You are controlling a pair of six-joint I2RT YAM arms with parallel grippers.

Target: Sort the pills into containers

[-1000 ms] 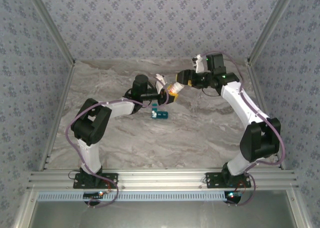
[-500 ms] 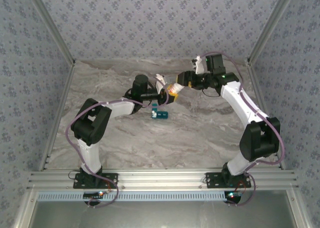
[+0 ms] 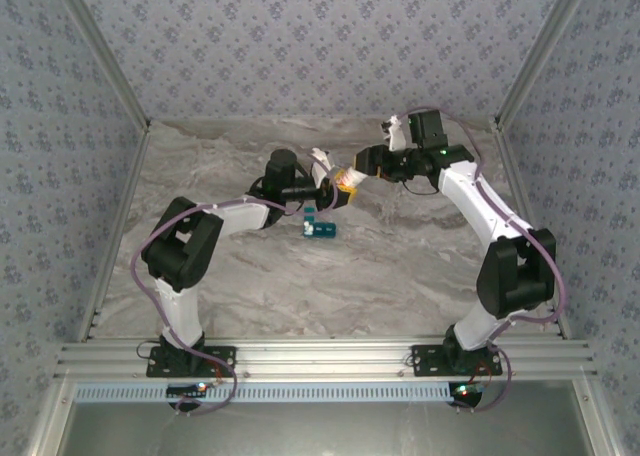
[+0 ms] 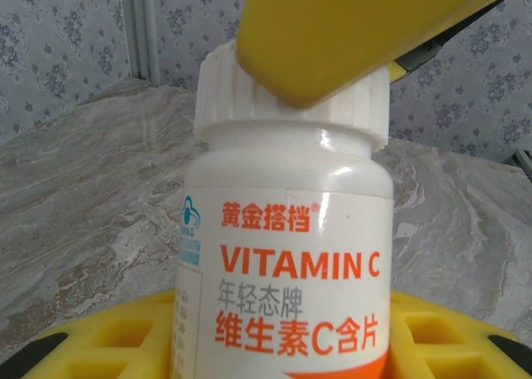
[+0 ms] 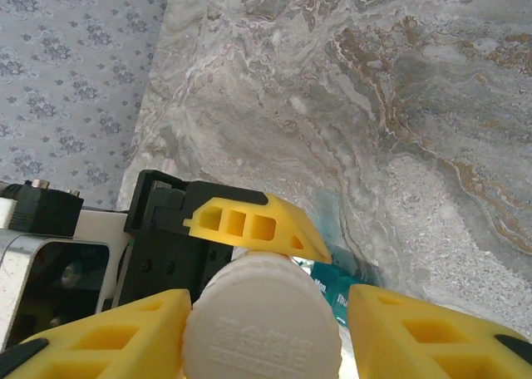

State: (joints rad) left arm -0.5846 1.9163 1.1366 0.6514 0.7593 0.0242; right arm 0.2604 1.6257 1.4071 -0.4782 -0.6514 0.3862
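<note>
Left hand [image 3: 330,190] grips the bottle [image 4: 283,254]; right hand [image 5: 266,312] straddles its cap [image 4: 233,105].

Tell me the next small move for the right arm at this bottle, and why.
Probably close the right gripper fully on the white cap before any twist. In the right wrist view the cap sits between its fingers, but a sliver of gap shows beside one finger. The left gripper holds the vitamin bottle by its body, so it looks braced.

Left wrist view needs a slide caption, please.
Gripped Vitamin C bottle, a yellow finger over its white ribbed cap.
</note>
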